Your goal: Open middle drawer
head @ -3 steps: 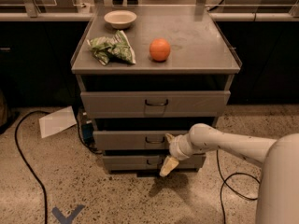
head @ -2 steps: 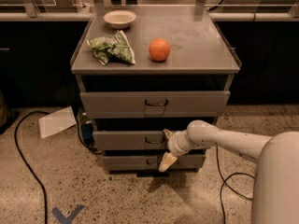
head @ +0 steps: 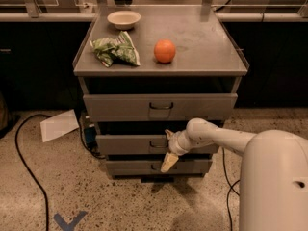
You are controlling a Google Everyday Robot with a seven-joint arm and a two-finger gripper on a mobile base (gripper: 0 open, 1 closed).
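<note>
The grey metal cabinet (head: 161,71) has three drawers. The middle drawer (head: 125,145) has a wide flat front with a small dark loop handle (head: 157,144) at its centre. Its front sits just behind the front of the top drawer (head: 120,107). My gripper (head: 168,148) is at the front of the middle drawer, just right of the handle. It is open, with one cream finger (head: 168,161) pointing down over the bottom drawer (head: 130,167) and the other at the panel's top edge. The white arm reaches in from the right.
On the cabinet top lie a white bowl (head: 123,19), a green chip bag (head: 115,50) and an orange (head: 165,51). A sheet of paper (head: 58,125) and a black cable (head: 29,167) lie on the floor to the left. My white upper arm fills the lower right.
My gripper has moved a little left and up along the middle drawer's front, closer to the handle. The drawers have not visibly moved.
</note>
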